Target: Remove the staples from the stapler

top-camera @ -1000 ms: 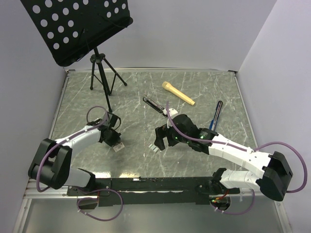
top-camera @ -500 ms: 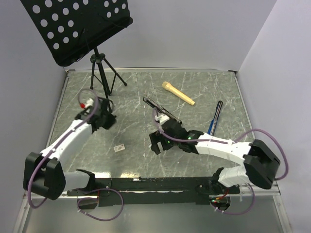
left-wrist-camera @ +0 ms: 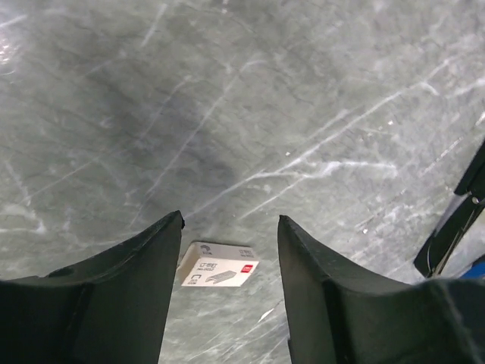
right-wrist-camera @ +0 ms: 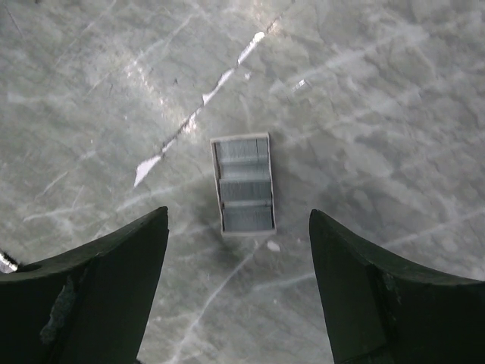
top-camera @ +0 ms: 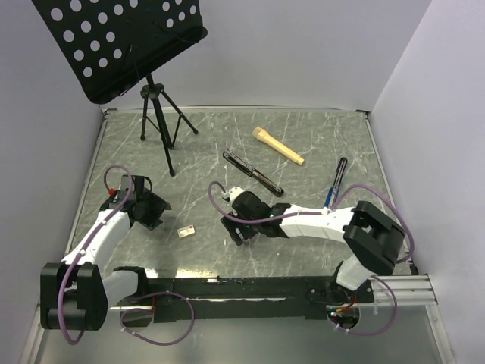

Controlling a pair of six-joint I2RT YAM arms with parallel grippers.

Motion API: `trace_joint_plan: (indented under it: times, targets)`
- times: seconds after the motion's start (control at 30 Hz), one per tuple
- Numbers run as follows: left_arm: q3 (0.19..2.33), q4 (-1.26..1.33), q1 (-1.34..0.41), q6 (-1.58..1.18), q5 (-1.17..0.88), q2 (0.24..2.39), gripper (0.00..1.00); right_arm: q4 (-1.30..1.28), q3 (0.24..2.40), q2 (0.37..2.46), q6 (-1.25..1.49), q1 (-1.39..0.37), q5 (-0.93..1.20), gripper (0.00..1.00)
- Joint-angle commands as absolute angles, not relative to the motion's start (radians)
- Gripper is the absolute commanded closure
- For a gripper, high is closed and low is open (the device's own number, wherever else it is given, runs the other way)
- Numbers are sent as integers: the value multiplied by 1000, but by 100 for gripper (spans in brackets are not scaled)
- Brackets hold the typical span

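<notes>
The stapler [top-camera: 254,173], slim and black, lies on the table behind my right arm, with neither gripper touching it. In the right wrist view the staples [right-wrist-camera: 244,184], a small silvery-grey block with a white rim, lie flat just ahead of my open right gripper [right-wrist-camera: 237,214], apart from both fingers. In the top view my right gripper [top-camera: 231,227] hangs low near the table's middle and partly hides them. My left gripper [top-camera: 155,216] is at the left, open and empty [left-wrist-camera: 230,220].
A small white staple box [top-camera: 186,231] with a printed label [left-wrist-camera: 218,267] lies between the two grippers. A yellow cylinder [top-camera: 278,145] and a blue-black pen [top-camera: 334,182] lie at the back right. A music stand [top-camera: 155,114] rises at the back left.
My left gripper opened and drew back to the left, leaving the small white box on the table. My right gripper moved left toward the front and its jaws narrowed a little.
</notes>
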State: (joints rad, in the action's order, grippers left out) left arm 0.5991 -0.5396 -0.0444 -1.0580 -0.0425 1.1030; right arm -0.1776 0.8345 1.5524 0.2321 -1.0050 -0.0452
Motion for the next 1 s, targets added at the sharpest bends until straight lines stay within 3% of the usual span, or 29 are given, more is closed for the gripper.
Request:
trace_joint_plan:
  times: [0.0, 0.67, 0.97]
  targets:
    - [624, -526, -37, -1008, -80, 1081, 42, -192, 919, 1604, 206, -1015, -83, 20]
    - [624, -598, -35, -971, -37, 1029, 44, -250, 946, 1667, 327, -1069, -31, 17]
    - [626, -606, -35, -980, -11, 1028, 45, -313, 1063, 1716, 492, -1144, 18, 18]
